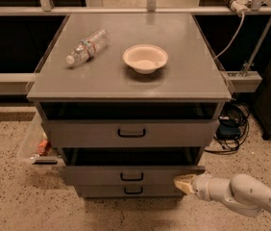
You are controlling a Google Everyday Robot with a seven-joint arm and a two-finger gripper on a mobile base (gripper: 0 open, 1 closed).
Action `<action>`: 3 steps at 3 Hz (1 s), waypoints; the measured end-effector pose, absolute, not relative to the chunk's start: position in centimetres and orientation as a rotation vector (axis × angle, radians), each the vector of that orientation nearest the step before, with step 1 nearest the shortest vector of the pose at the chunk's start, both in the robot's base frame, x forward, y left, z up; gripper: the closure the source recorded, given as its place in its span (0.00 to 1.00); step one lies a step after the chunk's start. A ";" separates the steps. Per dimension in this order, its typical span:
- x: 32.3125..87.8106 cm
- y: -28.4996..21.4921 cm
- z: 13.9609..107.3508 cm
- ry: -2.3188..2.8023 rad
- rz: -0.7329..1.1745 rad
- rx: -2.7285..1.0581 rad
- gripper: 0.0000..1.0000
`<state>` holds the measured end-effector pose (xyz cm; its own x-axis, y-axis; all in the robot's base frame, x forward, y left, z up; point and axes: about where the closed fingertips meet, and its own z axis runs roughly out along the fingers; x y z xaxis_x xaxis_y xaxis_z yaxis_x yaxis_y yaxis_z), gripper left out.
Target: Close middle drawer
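The grey cabinet has three drawers. The middle drawer is pulled out a little, with a low front panel and a small black loop handle. My gripper comes in from the lower right on a white arm. Its tan tip touches the right end of the middle drawer's front. The top drawer above it also stands out from the cabinet. The bottom drawer sits further in.
On the cabinet top lie a plastic water bottle and a white bowl. A clear bin with red items stands on the floor at the left. Cables lie on the floor at the right.
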<state>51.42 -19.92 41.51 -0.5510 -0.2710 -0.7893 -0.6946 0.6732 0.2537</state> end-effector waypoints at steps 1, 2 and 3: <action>53.6 -20.1 41.6 2.074 0.603 -0.738 1.00; 55.8 -20.2 42.4 1.999 0.529 -0.719 1.00; 57.5 -20.1 43.3 1.938 0.484 -0.701 1.00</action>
